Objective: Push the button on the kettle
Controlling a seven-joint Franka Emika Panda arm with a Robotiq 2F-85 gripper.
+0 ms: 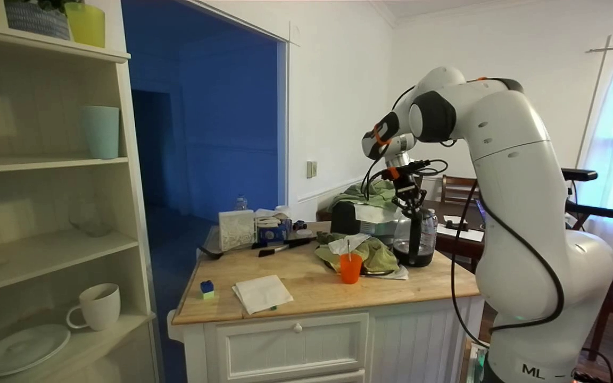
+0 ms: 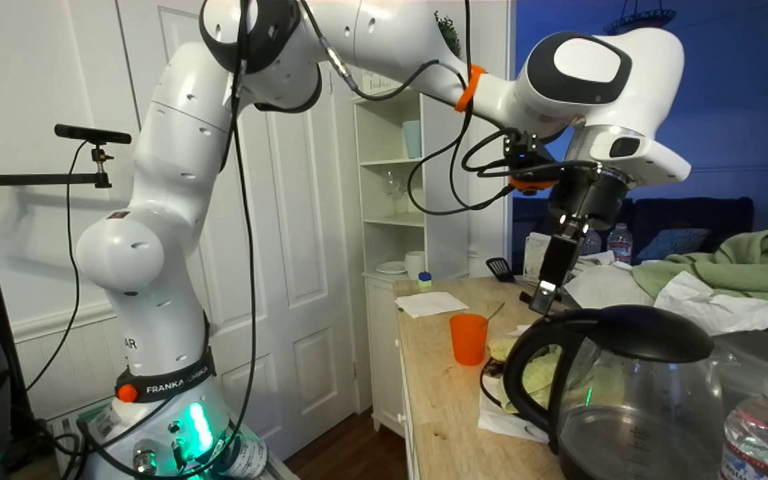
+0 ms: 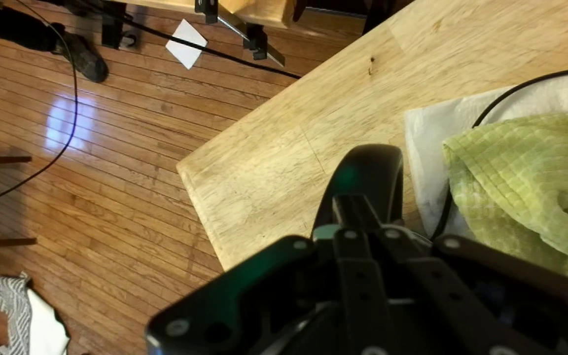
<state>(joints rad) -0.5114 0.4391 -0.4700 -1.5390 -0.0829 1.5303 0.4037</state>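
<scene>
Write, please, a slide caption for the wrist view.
Closed tool over the kettle's black handle, yellow-green towel at frame right, wooden tabletop beneath.

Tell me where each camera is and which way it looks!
In an exterior view a camera stands before the counter, looking across it toward a doorway; most of the arm shows.
In an exterior view a camera stands by the kettle, facing along the counter toward shelves; arm and base show.
In the wrist view the camera sits at the arm's end, looking down past the gripper at the kettle's handle, counter and floor.
Both exterior views share kettle, orange cup, shelves and arm.
</scene>
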